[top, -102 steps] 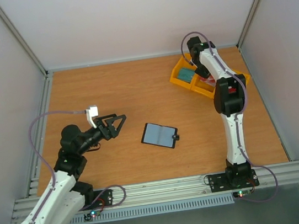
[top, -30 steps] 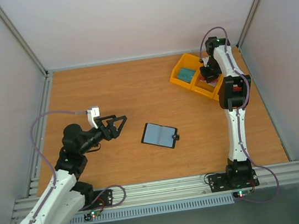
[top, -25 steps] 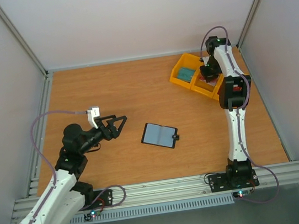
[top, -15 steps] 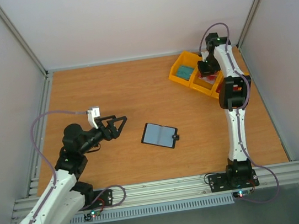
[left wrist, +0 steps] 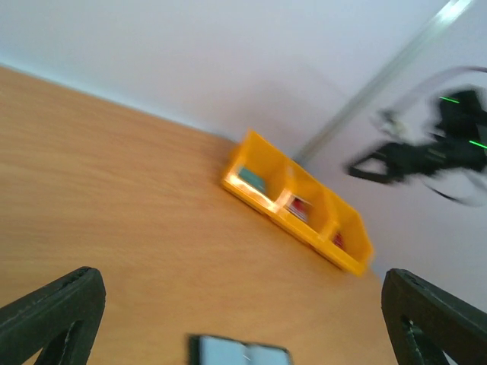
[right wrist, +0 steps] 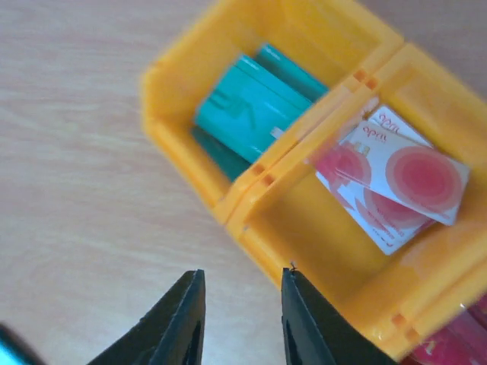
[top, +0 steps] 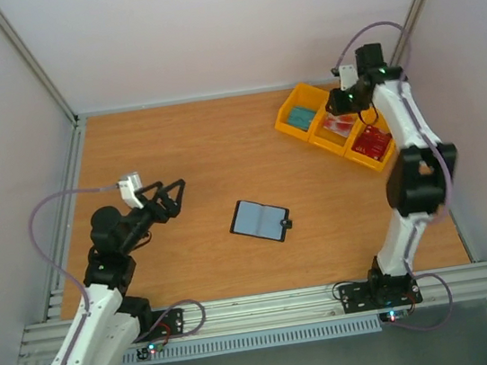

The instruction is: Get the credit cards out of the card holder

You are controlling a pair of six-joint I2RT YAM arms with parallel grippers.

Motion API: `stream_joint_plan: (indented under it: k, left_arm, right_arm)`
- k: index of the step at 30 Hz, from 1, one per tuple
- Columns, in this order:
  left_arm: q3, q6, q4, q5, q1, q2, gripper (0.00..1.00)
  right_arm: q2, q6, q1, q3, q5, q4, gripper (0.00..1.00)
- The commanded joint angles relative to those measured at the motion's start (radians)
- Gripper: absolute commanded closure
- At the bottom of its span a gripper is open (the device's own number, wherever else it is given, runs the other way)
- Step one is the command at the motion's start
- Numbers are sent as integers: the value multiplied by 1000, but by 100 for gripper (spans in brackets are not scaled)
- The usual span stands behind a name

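The right claw [right wrist: 244,271] hangs over the yellow tray [right wrist: 228,209] in the far right corner of the tabletop [top: 175,147], prongs slightly apart and holding nothing. The left claw [top: 175,198], spread wide and empty, sits near the left edge. Credit cards [right wrist: 251,106] lie in the tray's compartments, so the job looks largely done; whether any are left inside is too small to tell. The card holder [top: 261,221] lies opened flat mid-tabletop, long axis left-right, its tab end tilted toward the near right corner.

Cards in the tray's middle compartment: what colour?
Cards are white with pink-red circles; clearest in right wrist view.
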Motion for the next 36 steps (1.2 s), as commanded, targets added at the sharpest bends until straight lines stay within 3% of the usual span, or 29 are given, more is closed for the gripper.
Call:
stream_joint_plan:
  k: [1, 3, 4, 5, 6, 14, 20, 24, 27, 31, 36]
  left_arm:
    - [-29, 141, 4, -193, 96, -44, 1]
    - [-30, 197, -7, -254, 130, -53, 1]
    - [-30, 223, -7, -287, 144, -58, 1]
    - [-30, 266, -6, -321, 154, -64, 1]
    - [-30, 299, -1, -354, 162, -65, 1]
    - [-98, 526, 88, -441, 181, -52, 1]
    - [-180, 502, 139, -716, 182, -53, 1]
    - [-227, 502, 179, -746, 183, -35, 1]
    - [-284, 494, 234, -719, 182, 0, 1]
    - [-348, 476, 441, -748, 183, 55, 1]
    - [-311, 460, 473, -850, 184, 167, 1]
  right_arm:
    - [-432, 39, -1, -456, -127, 542, 60]
    - [-634, 73, -12, -671, -116, 724, 47]
    - [-708, 92, -18, -762, -102, 796, 34]
    - [-772, 111, -26, -863, -79, 850, 12]
    - [-834, 125, -30, -925, -49, 893, 3]
    - [-1121, 229, -35, -1331, 168, 1144, 2]
    - [-1185, 290, -35, -1586, 365, 1362, 2]
    - [-1086, 254, -35, -1652, 403, 1479, 1]
    - [-960, 242, -35, -1707, 399, 1694, 2]
    - [-753, 237, -35, -1768, 357, 2021, 2]
    - [-464, 222, -35, -1811, 355, 2368, 2]
